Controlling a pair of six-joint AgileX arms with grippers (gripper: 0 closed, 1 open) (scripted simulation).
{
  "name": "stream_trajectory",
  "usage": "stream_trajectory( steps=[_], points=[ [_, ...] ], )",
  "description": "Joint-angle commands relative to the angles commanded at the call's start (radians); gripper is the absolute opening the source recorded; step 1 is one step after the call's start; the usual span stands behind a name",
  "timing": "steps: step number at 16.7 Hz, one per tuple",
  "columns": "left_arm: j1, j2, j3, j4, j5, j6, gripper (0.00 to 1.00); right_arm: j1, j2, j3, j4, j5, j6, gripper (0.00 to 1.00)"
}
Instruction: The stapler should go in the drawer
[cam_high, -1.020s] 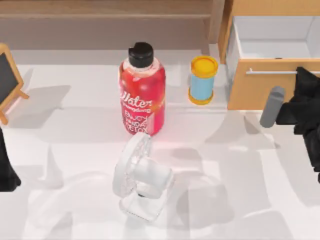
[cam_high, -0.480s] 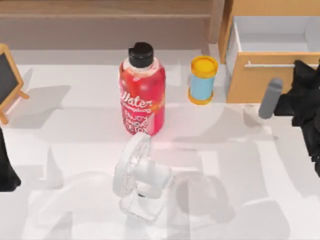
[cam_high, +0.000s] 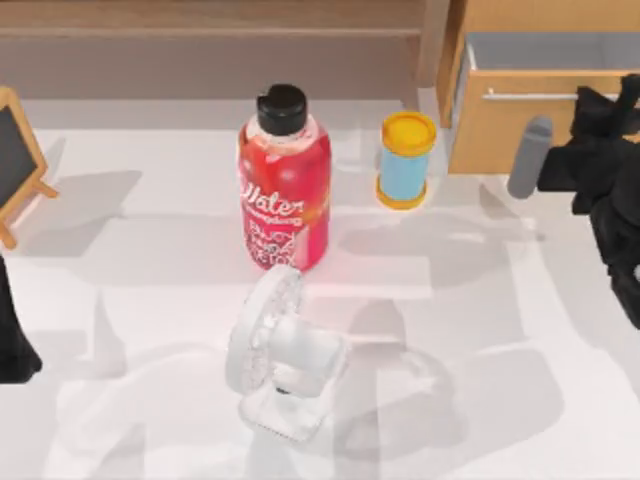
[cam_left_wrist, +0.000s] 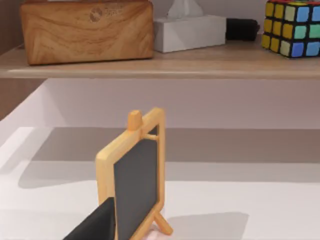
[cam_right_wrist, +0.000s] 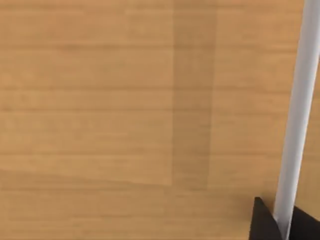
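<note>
Right gripper (cam_high: 598, 108): fingers narrow, clamped on bar handle (cam_right_wrist: 295, 100) of drawer (cam_high: 500, 135), table's far right, barely open.
Stapler: possibly black object (cam_left_wrist: 242, 29) on shelf (cam_left_wrist: 150, 62); we cannot tell.
Risk, our judgement: thin bar slips from the pinch, or drawer stays partly open.
Left gripper (cam_high: 12, 350) parked at left edge.

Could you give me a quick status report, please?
Right gripper clamped on handle at drawer front. Drawer open a crack. Left gripper parked at table's left edge. Nothing blocking the drawer.
</note>
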Motion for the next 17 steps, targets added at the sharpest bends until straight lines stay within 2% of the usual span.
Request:
stream_trajectory(
  steps=[9, 17],
  points=[
    [0.000, 0.000, 0.000, 0.000, 0.000, 0.000, 1.00, -0.008, 0.012, 0.056, -0.028, -0.006, 0.003, 0.00],
    [0.000, 0.000, 0.000, 0.000, 0.000, 0.000, 1.00, -0.027, 0.100, 0.225, -0.129, -0.027, -0.008, 0.00]
  ],
)
